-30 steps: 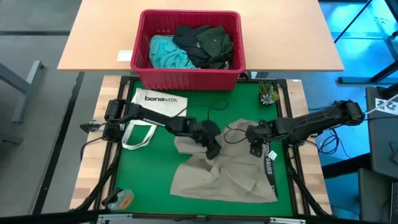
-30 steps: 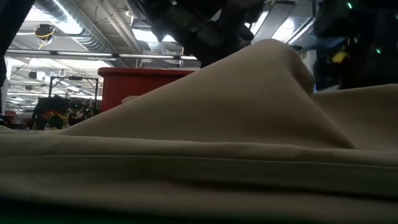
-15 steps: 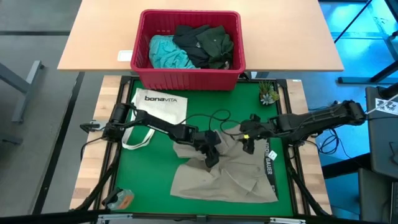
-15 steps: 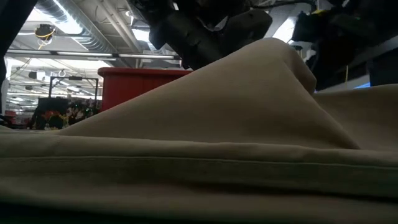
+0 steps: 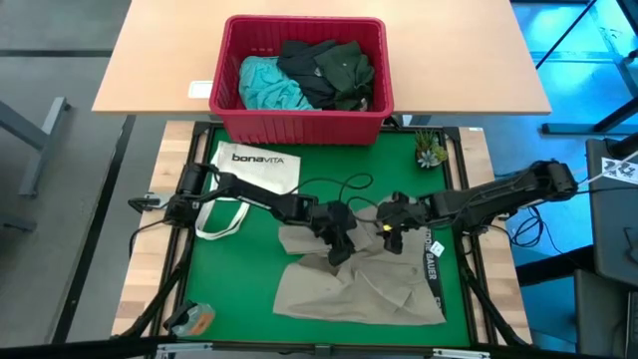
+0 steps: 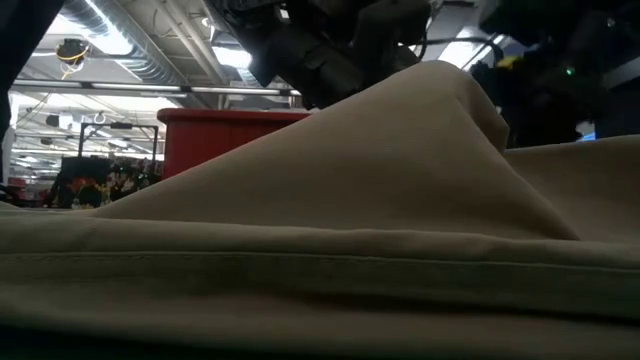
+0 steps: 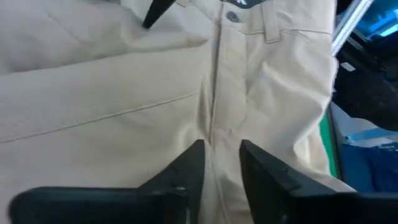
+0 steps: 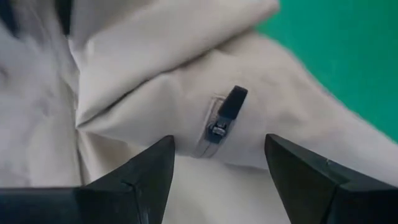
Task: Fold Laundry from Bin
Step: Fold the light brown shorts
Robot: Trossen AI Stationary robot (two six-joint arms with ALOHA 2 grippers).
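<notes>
Khaki trousers (image 5: 359, 284) lie crumpled on the green mat, and one fold stands up as a ridge (image 6: 450, 90). My left gripper (image 5: 339, 242) slants down at their upper part, its fingers parted on either side of the fly seam (image 7: 214, 93). My right gripper (image 5: 391, 229) hangs open just right of it, over cloth with a zipper pull (image 8: 227, 112). The red bin (image 5: 299, 125) stands at the far edge, holding a turquoise garment (image 5: 267, 82) and dark ones (image 5: 334, 70). My left gripper (image 7: 221, 146) has one fingertip (image 7: 193, 162) on each side of the trousers' fly seam, coming at it on a downward slant from the table's left. Whether the fingers touch the cloth I cannot tell.
A white "bonaVITA" tote bag (image 5: 254, 170) lies at the mat's far left. A small plant (image 5: 431, 152) stands at the far right corner and an orange object (image 5: 194, 319) at the near left. A black printed strap (image 5: 432, 264) lies along the trousers' right side. Black cable (image 5: 344, 184) loops behind the grippers.
My right gripper has moved toward the table's left, closer to my left gripper, and has tipped further down over the trousers. The trousers keep their shape, the ridge still standing.
</notes>
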